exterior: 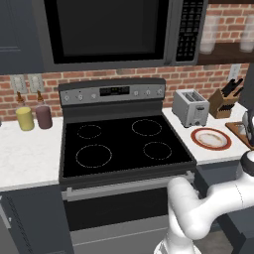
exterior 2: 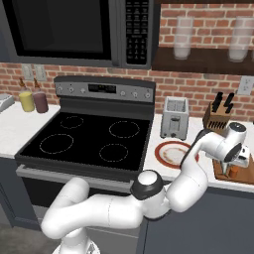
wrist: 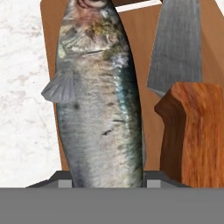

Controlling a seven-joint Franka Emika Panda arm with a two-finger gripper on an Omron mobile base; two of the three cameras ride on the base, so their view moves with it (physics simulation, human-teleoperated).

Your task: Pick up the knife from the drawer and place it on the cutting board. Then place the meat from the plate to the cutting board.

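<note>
Fish (wrist: 98,100) lengthwise over cutting board (wrist: 139,52), head away from hand (wrist: 107,177), tail between fingers clamped on it; knife (wrist: 186,100) alongside, parallel, blade pointing away.

The fish (wrist: 98,100) has shiny, wet-looking silver skin with tiny scales, darker on its back. The knife (wrist: 183,87) has a dull grey metal blade with fine brushed lines and a smooth, warm brown wooden handle with dark grain. The cutting board (wrist: 138,52) is flat, smooth wood. The tabletop (wrist: 22,109) looks like white stone with faint grey marks. The stove top (exterior: 121,144) is glossy black glass. The toaster (exterior: 191,107) is brushed silver metal. The wall (exterior: 198,77) is rough red brick.
</note>
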